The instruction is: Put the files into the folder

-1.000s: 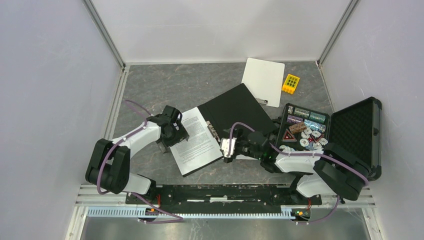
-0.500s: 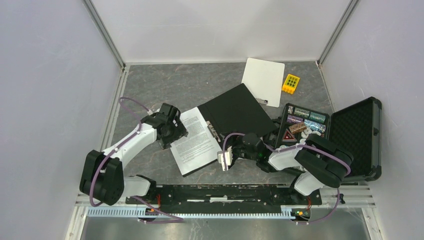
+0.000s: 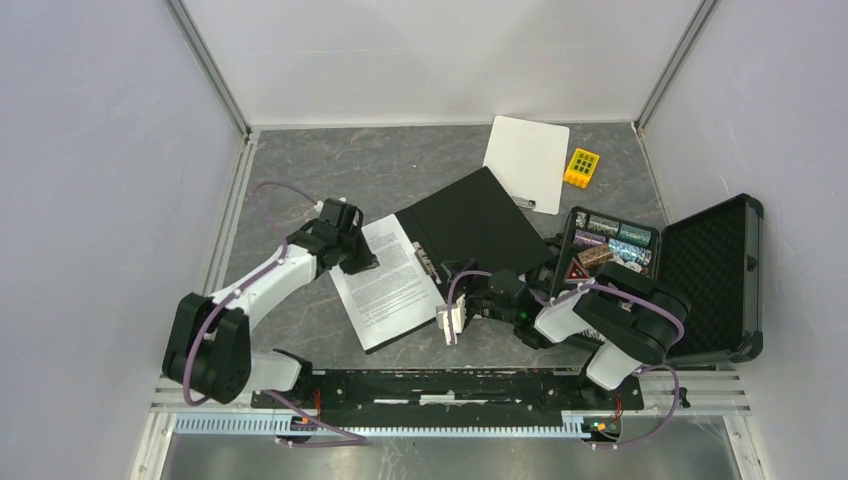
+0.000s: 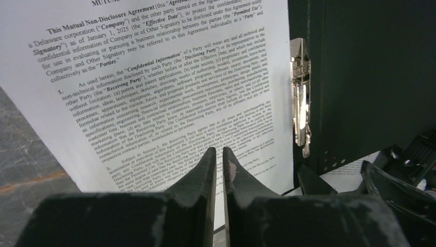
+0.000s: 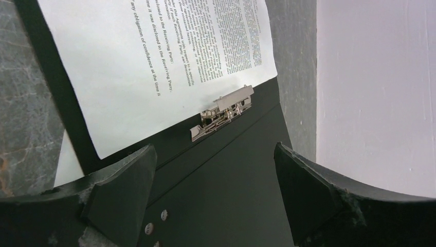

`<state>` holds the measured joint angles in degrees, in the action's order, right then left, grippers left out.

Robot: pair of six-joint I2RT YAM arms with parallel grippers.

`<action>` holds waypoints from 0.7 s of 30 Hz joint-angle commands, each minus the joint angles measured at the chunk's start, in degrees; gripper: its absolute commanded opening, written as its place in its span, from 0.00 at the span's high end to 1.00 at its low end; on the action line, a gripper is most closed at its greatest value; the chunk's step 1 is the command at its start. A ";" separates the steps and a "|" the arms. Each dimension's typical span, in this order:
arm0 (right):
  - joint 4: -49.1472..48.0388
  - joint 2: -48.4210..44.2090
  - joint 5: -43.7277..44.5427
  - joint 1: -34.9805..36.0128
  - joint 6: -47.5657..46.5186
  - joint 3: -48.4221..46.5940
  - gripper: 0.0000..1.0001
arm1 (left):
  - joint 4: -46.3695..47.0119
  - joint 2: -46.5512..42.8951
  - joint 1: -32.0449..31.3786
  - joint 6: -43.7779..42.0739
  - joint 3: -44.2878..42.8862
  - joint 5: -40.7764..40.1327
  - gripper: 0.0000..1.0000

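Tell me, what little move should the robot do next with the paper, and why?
Probably the left gripper should nudge the printed sheet a little toward the metal clip. Its fingers are shut over the sheet, which lies on the open folder beside the clip, not under it. The right gripper hangs open over the folder's black half.

Soft, even overhead light; shadows are faint. The metal clip (image 4: 301, 98) glints. Near fingers (image 4: 198, 180) look dim, slightly blurred.
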<state>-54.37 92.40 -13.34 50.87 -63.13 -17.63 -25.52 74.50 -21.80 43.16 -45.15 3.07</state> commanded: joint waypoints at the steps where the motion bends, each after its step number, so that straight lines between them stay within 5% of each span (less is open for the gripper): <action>1: -7.13 2.69 2.02 -0.17 -1.03 -0.14 0.09 | 5.94 4.63 -0.19 -2.93 1.55 3.40 0.88; 7: -11.58 4.41 2.14 -0.12 -1.31 0.74 0.09 | 9.67 8.05 -0.25 -2.08 4.30 3.99 0.98; 21: -12.36 8.66 2.44 -0.16 -2.86 -2.62 0.09 | 12.72 13.44 -0.20 -2.33 6.62 4.22 0.98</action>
<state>-64.38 99.39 -11.44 50.87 -64.95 -18.33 -14.50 85.80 -21.87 42.74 -40.21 7.73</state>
